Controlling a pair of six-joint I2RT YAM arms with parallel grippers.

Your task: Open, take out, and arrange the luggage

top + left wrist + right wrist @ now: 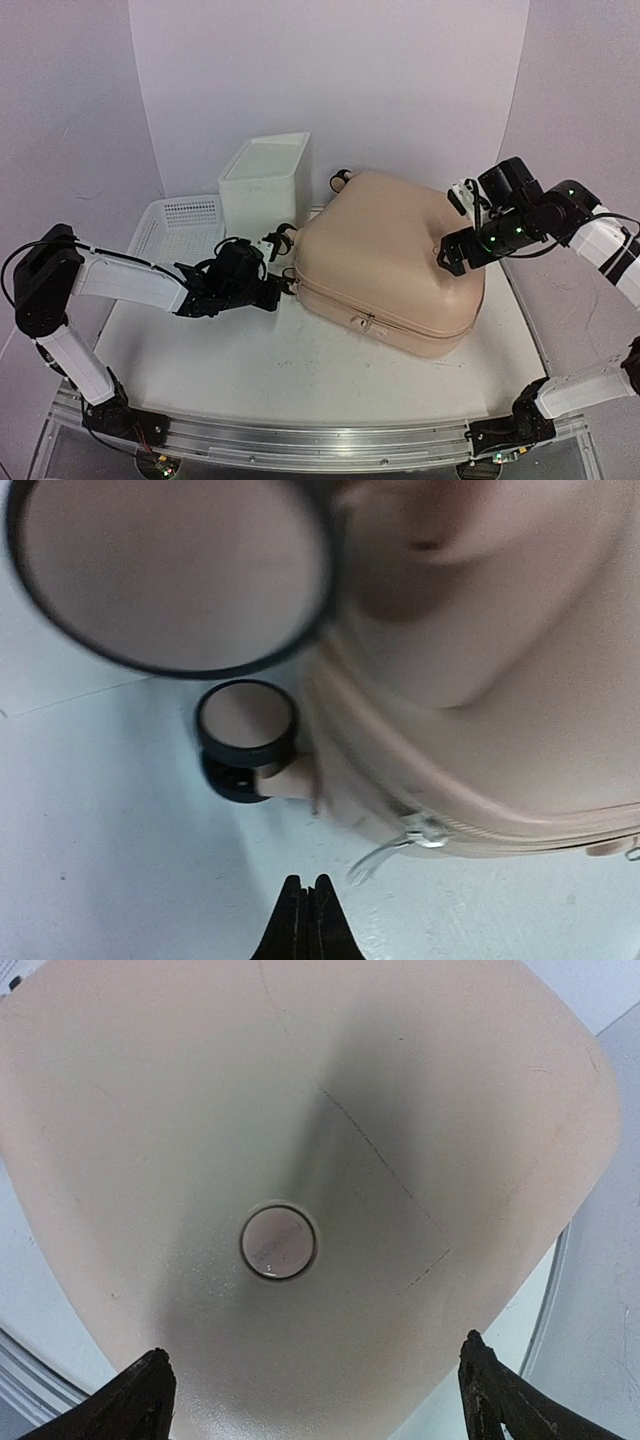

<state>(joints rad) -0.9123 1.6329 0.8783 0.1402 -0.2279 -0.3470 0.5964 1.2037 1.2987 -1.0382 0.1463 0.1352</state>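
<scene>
The peach-pink luggage (385,260) lies flat and zipped shut in the middle-right of the table. My left gripper (283,290) sits low at its left corner by the caster wheels (245,725). Its jaws (308,882) are shut with nothing between them. The metal zipper pull (400,845) hangs from the seam just right of the tips, apart from them. My right gripper (447,255) hovers over the right side of the shell (400,1110). It stands wide open (315,1355), with a round badge (278,1242) just ahead of its black fingers (150,1390).
A white plastic drawer box (265,180) stands behind the luggage's left corner. A white mesh basket (180,225) lies to its left, beyond my left arm. A metal rail (300,440) runs along the near table edge.
</scene>
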